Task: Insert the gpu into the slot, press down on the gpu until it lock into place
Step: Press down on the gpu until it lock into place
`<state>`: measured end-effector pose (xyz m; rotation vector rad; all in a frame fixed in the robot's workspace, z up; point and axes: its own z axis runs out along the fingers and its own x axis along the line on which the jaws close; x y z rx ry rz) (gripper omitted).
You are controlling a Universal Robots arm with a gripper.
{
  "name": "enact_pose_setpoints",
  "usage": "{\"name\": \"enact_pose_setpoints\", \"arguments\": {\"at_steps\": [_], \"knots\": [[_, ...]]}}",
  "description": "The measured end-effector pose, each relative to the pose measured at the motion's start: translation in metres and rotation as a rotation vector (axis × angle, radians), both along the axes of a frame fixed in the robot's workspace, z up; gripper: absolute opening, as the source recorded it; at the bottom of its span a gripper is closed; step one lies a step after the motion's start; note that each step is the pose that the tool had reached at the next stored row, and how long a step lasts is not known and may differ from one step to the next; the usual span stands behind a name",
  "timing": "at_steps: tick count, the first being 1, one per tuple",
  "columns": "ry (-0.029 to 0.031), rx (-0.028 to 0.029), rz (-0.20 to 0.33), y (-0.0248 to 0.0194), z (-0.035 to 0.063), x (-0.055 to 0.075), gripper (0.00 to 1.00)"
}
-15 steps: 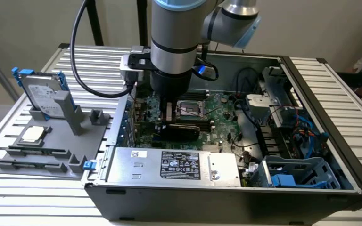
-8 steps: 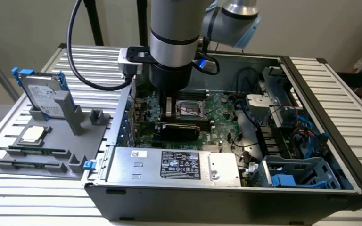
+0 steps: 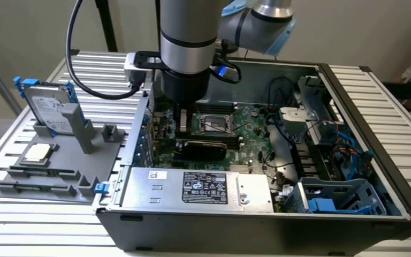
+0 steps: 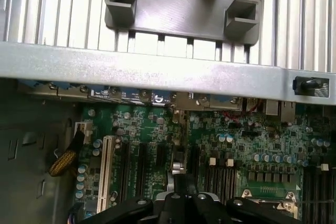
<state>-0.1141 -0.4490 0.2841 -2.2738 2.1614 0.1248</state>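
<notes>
Closed fingers (image 4: 185, 182) of the gripper (image 3: 182, 120) hang over the green motherboard (image 4: 252, 135). Below them stands the gpu (image 3: 199, 149), upright, black and rectangular.

Soft, even daylight-like light fills both views, without hard shadows. The ribbed tabletop (image 3: 48, 225) glares pale, nearly washed out. Inside the computer case (image 3: 263, 235) it is dimmer. Close to the lens, the tool (image 4: 185, 199) looks dark and slightly blurred.

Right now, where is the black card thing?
In the exterior view, the gpu stands upright on the motherboard inside the case, just below the arm and behind the silver power supply.
</notes>
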Motion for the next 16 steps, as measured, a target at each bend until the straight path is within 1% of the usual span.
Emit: {"name": "enact_pose_setpoints", "arguments": {"at_steps": [4,6,7,8,11,13,16], "knots": [[0.0021,-0.0310,0.004,0.0000,-0.0001,-0.0054,0.11],[0.0065,-0.0431,0.006,0.0000,0.0000,-0.0070,0.11],[0.0095,-0.0472,0.007,0.0000,-0.0001,-0.0073,0.11],[0.0135,-0.0492,0.008,0.0000,0.0001,-0.0074,0.11],[0.0322,-0.0499,0.009,0.0000,0.0009,-0.0076,0.11],[0.0480,-0.0498,0.009,0.0000,0.0012,-0.0076,0.11],[0.0739,-0.0499,0.010,0.0000,0.0017,-0.0077,0.11]]}}
